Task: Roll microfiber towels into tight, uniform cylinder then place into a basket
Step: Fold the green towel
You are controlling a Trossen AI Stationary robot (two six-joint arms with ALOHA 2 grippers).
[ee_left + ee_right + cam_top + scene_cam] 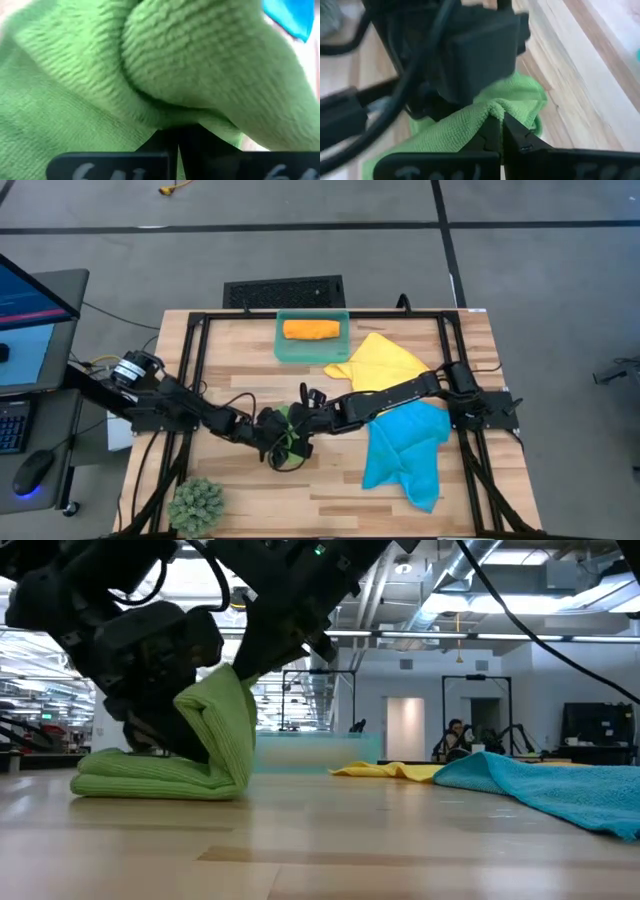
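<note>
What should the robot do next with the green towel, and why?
Probably turn the lifted edge over a little more to roll it. Both the left gripper and right gripper are shut on the green towel, which is only folded and partly raised, not a cylinder yet. The orange towel already lies rolled in the basket.

one camera looks straight down on the whole bench (330, 490); another sits level at its surface, facing the room — both wrist cameras crowd the green towel (215, 755).
</note>
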